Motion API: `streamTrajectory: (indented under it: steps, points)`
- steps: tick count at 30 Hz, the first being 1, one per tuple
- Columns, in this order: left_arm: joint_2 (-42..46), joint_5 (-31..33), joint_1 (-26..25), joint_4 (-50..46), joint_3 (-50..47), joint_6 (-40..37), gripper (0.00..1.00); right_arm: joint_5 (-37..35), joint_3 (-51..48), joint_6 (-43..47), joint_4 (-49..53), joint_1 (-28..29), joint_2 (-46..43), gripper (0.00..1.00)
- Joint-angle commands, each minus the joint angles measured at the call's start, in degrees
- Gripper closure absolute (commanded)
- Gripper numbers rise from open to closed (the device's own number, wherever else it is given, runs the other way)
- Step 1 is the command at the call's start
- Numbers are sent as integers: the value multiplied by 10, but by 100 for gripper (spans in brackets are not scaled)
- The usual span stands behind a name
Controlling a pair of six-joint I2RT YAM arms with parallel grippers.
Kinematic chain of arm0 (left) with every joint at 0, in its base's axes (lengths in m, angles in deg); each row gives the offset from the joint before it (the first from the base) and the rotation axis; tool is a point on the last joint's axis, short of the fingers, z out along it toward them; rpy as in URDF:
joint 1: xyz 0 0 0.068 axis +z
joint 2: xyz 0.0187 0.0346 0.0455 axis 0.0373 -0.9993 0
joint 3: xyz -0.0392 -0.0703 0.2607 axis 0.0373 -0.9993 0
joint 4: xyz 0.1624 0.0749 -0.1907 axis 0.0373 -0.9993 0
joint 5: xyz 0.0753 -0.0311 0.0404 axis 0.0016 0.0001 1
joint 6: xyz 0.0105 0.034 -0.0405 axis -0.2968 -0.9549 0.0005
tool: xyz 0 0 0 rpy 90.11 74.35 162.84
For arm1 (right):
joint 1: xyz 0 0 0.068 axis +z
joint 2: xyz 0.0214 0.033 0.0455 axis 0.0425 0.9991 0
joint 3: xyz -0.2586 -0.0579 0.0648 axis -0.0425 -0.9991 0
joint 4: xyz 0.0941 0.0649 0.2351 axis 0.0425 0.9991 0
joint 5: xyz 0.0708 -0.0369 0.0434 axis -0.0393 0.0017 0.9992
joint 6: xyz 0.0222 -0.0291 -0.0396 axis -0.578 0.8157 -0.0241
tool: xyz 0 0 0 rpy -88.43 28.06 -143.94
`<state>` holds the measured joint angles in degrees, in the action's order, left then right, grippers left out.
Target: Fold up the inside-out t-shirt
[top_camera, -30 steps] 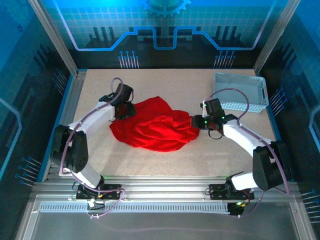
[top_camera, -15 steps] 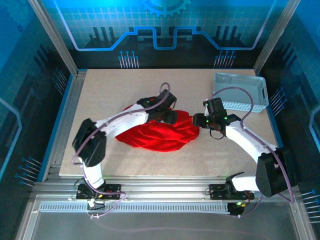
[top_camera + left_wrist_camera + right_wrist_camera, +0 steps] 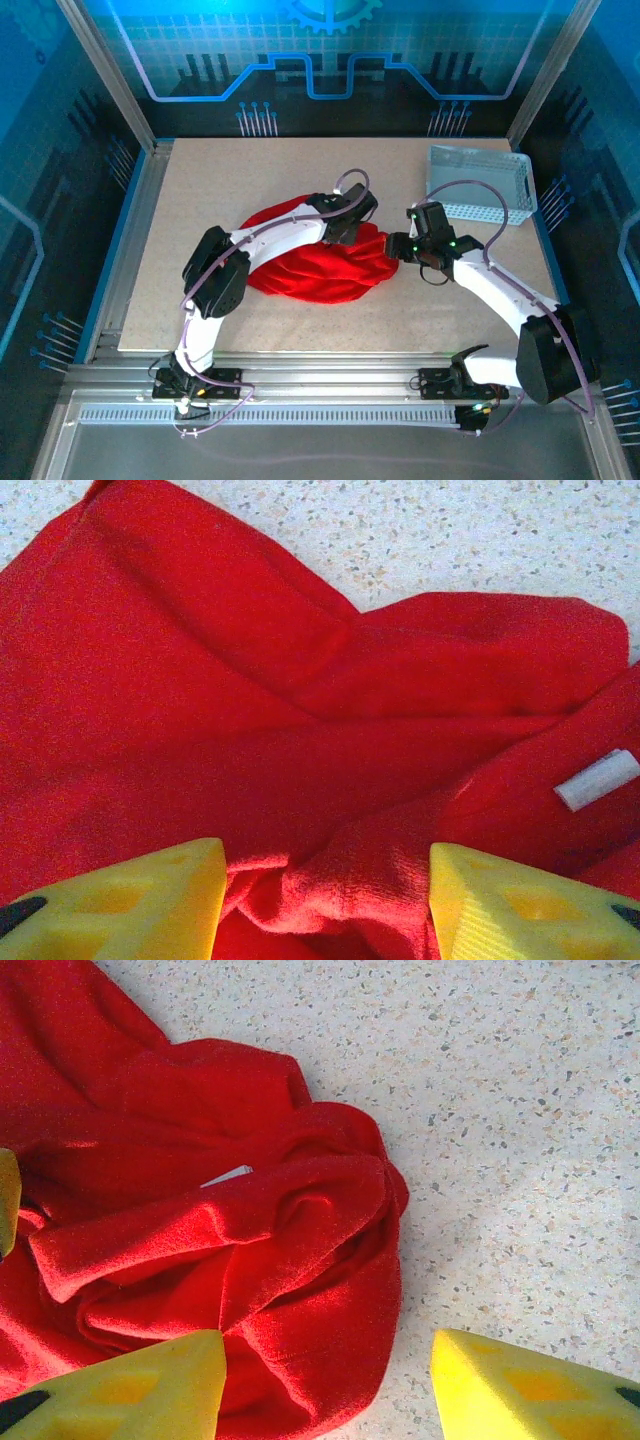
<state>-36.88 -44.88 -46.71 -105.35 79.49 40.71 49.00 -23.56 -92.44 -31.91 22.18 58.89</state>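
1. Pale speckled tabletop (image 3: 200,200) inside a frame of metal bars, with blue glowing walls behind and at both sides
2. Near the middle of it, the inside-out t-shirt (image 3: 315,275), bright red, crumpled into a soft heap with lots of folds, not flat and not folded
3. At the far right of the tabletop, a white mesh basket (image 3: 482,185), well apart from the red heap
4. Reaching in from the left and bent over the heap, the left arm, with the left tool (image 3: 345,225) down on the far right part of the cloth
5. Close up from the left wrist: two yellow fingers (image 3: 150,900) standing apart, not closed, with a bump of red cloth in the gap
6. Small white neck label (image 3: 597,779) on the cloth, a little up and to the right of that tool
7. Coming in from the right, the right arm, with the right tool (image 3: 397,247) at the right edge of the heap
8. Close up from the right wrist: yellow fingers apart too, about half wide, holding nothing
9. In that gap, the round edge of the shirt next to one finger and bare tabletop next to the other
10. Both tools near each other at the right side of the shirt, not touching
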Motion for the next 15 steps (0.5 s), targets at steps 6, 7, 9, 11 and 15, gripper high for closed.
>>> streamTrajectory:
  steps: [6,7,9,11,15]
  points:
    - [-46,-9,5,-22,36,-2,47,-8,-3,-16,-8,12,9,42]
    - [-51,-12,6,-24,39,-1,47,-8,-2,-17,-7,12,13,43]
    - [-63,-17,12,-32,48,4,54,-10,-1,-18,-6,16,22,44]
    - [-67,-21,17,-31,49,6,61,-10,1,-19,-7,19,31,46]
    - [-50,-26,26,-27,42,13,86,-8,10,-17,-8,26,52,50]
